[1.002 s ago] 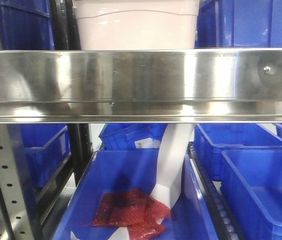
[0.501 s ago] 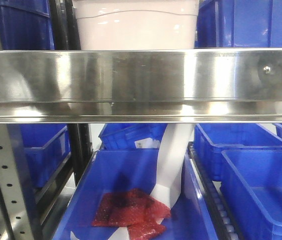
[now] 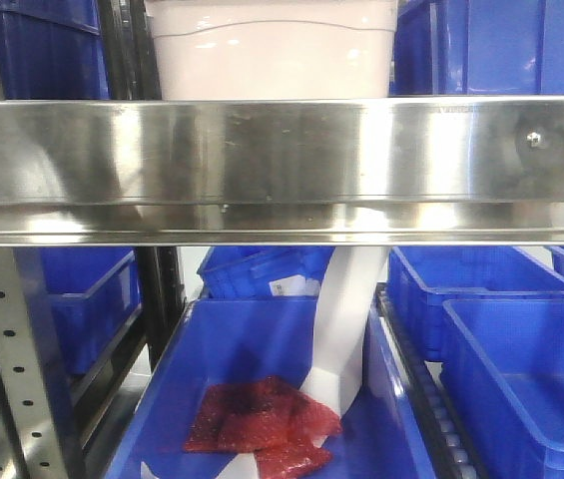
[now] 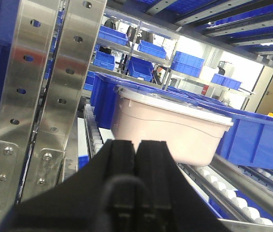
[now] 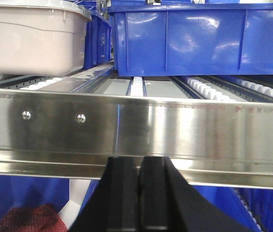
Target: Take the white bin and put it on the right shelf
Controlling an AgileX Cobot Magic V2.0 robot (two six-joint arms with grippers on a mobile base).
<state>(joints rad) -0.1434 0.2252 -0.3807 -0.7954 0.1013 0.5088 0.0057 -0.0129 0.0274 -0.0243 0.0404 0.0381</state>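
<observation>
White bin [image 4: 170,128] is seated on the shelf [image 3: 282,165] rollers, behind the front edge, blue bin [image 5: 199,38] just beside it. Left gripper [image 4: 137,159] is levelled at the white bin, jaws pressed together, nothing held. Right gripper [image 5: 138,193] is parked below the shelf's front edge, jaws likewise closed, empty.

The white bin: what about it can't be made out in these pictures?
- Front view: the steel shelf edge hides the white bin's base; the frame cuts off its top.
- Left wrist view: the left tool covers its lower front.
- Right wrist view: the frame's left edge cuts it off.
</observation>
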